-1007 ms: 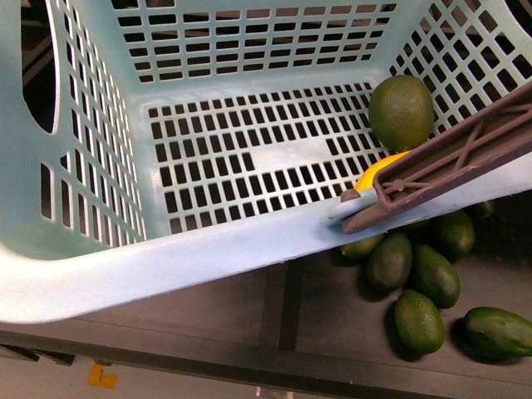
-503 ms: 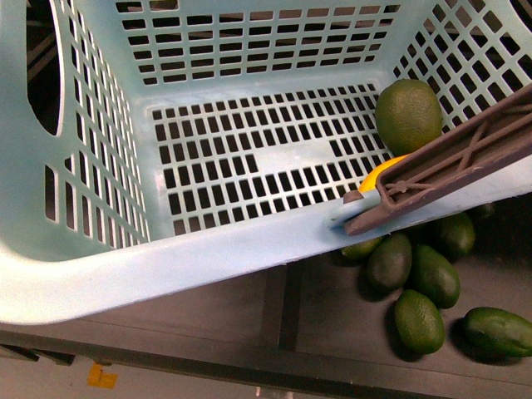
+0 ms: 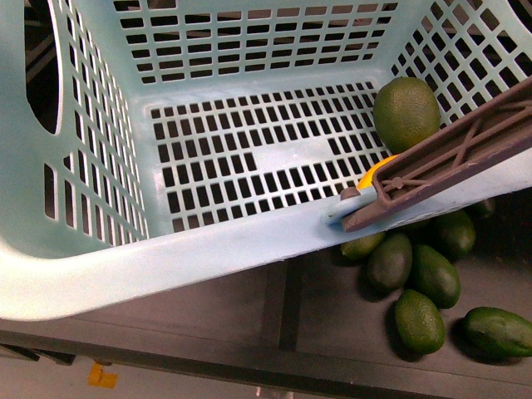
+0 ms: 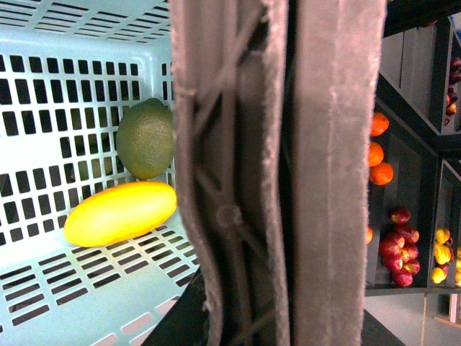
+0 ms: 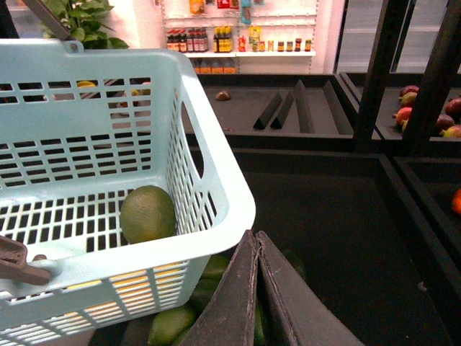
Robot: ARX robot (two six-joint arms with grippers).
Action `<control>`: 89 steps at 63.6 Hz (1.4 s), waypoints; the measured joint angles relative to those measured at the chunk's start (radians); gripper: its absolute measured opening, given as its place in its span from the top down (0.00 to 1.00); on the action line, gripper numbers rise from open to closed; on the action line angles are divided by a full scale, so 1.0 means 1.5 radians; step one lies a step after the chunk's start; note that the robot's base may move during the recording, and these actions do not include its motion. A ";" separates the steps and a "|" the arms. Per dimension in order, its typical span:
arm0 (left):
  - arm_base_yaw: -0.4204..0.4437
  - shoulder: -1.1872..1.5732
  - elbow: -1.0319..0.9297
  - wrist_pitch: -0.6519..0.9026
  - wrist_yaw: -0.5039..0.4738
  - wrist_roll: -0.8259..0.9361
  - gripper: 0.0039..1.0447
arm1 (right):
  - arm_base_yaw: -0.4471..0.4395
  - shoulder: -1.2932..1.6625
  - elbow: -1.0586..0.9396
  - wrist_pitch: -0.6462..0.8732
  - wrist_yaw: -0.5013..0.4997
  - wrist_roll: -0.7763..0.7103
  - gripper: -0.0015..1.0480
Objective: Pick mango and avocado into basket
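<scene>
Inside basket [image 5: 216, 187]: avocado [image 5: 148, 213], perhaps near closed right pincer [image 5: 256, 241].

Yellow mango [image 4: 119, 213] beside green avocado [image 4: 146, 138], inside basket [image 3: 166, 258].

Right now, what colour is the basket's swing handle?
Brown; the swing handle on the light teal slotted plastic basket shows best in front view.

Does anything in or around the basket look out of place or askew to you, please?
The basket hangs tilted. The mango and avocado lie side by side on the basket floor in one corner, both whole. The brown handle is raised above the rim there. More avocados sit outside on the dark shelf below.
</scene>
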 joint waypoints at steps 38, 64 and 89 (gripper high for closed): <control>-0.014 0.011 0.020 -0.043 -0.152 -0.061 0.86 | 0.000 0.000 0.000 0.000 0.000 0.000 0.09; 0.057 0.037 -0.012 0.036 -0.339 -0.268 0.86 | 0.000 -0.001 0.000 0.000 0.000 0.000 0.08; 0.215 0.178 -0.028 0.144 -0.230 -0.333 0.86 | 0.000 -0.001 0.000 0.000 0.000 0.000 0.08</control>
